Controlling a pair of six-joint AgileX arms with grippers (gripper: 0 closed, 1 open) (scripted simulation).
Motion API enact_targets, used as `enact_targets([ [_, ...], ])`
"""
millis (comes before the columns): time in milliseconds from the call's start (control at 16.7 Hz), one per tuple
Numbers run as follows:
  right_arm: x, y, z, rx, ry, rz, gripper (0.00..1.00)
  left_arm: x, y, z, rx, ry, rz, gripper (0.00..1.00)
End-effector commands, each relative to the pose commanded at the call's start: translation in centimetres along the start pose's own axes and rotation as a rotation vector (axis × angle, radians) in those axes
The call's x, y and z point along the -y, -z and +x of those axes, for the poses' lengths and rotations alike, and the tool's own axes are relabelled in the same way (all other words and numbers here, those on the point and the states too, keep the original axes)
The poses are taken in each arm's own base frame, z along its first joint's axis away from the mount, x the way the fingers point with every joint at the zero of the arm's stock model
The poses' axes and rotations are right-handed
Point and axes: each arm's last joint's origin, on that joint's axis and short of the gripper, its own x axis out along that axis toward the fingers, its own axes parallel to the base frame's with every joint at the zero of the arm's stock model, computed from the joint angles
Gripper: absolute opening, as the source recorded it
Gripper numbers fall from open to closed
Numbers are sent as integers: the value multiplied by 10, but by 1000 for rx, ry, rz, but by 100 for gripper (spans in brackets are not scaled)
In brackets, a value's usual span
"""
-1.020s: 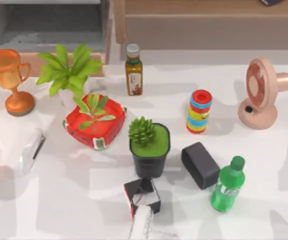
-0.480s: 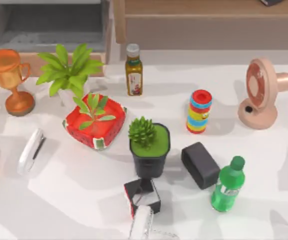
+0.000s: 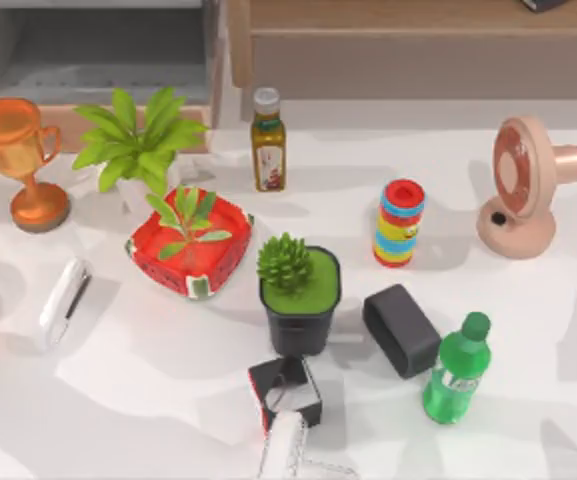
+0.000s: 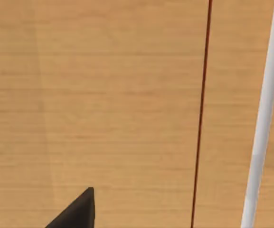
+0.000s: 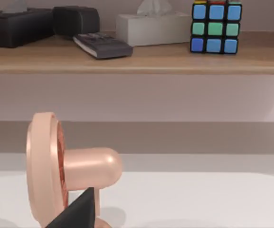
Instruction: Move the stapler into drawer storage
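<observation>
The stapler (image 3: 63,300), slim and white with a dark strip, lies flat on the white table near its left edge. The drawer storage (image 3: 98,50), with grey inner walls and a tan frame, stands at the back left, beyond an orange trophy and a leafy plant. In the left wrist view, a dark fingertip (image 4: 77,211) of my left gripper shows against a tan wooden surface. In the right wrist view, a dark fingertip (image 5: 80,209) of my right gripper shows in front of the pink fan (image 5: 56,166).
Between stapler and drawer stand an orange trophy (image 3: 13,150), a leafy plant (image 3: 138,140) and a red dish (image 3: 190,245). A potted succulent (image 3: 298,290), black block (image 3: 400,328), green bottle (image 3: 458,368), oil bottle (image 3: 267,140) and pink fan (image 3: 523,185) crowd the middle and right.
Shadows over the left part of the table have shifted and the stapler now lies in brighter light. The stapler and the other objects have not moved.
</observation>
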Motion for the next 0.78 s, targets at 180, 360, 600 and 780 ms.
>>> enact_targets([
  [180,0,0,0,0,0,0,100,0,-2,3,1,1,-1,100],
  [360,0,0,0,0,0,0,100,0,0,16,0,0,0,100],
  [600,0,0,0,0,0,0,100,0,0,25,0,0,0,100],
  [780,0,0,0,0,0,0,100,0,0,25,0,0,0,92],
])
